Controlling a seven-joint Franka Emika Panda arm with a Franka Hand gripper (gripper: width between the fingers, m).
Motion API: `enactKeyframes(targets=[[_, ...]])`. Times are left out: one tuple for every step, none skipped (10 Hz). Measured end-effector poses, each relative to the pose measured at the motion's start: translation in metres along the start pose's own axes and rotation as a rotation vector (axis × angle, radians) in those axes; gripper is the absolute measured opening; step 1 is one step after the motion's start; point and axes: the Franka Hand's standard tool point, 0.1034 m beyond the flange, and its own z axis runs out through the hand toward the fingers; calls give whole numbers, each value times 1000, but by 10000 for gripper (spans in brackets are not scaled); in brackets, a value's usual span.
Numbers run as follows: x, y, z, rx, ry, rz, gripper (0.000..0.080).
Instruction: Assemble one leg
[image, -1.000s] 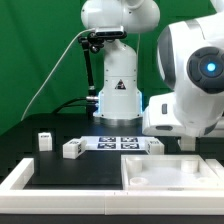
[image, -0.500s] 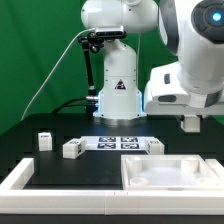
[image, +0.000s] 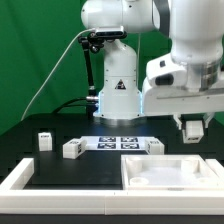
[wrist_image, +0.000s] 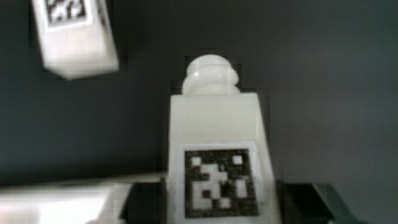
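In the wrist view a white leg (wrist_image: 215, 140) with a black-and-white tag sits between my dark fingers (wrist_image: 313, 196). Its rounded peg end points away from the gripper (wrist_image: 217, 200), which is shut on it. A second leg (wrist_image: 79, 40) lies on the dark table beyond. In the exterior view my gripper (image: 192, 131) hangs above the table at the right, over the far edge of the large white panel (image: 176, 173). Two loose legs (image: 45, 140) (image: 72, 148) lie at the left, and another (image: 155, 145) lies beside the marker board.
The marker board (image: 119, 143) lies at the middle back of the table. A white raised frame (image: 18, 181) runs along the front left. The robot base (image: 118, 92) stands behind, and a green curtain closes the back.
The arm has risen and swung upright. The gripper has come up from behind the panel's far edge to hang above the table, with the leg in it.
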Motion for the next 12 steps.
enactKeyframes(targets=[[6,0,-9,-7,24,-9,290],[16,-3,-19,-13,89,-18,290],[21,-8,-26,-14,157,-27,290],[28,-14,-30,-11,277,-50,290],[27,-14,-27,-2,373,-58,290],[22,-12,-22,-6,354,-58,290],[25,-12,-23,-10,364,-83,290],[33,-9,-27,-23,407,-174,290],[39,-4,-33,-28,420,-207,290],[47,3,-37,-37,433,-252,290],[57,9,-38,-44,437,-288,290],[59,8,-37,-41,446,-278,290]])
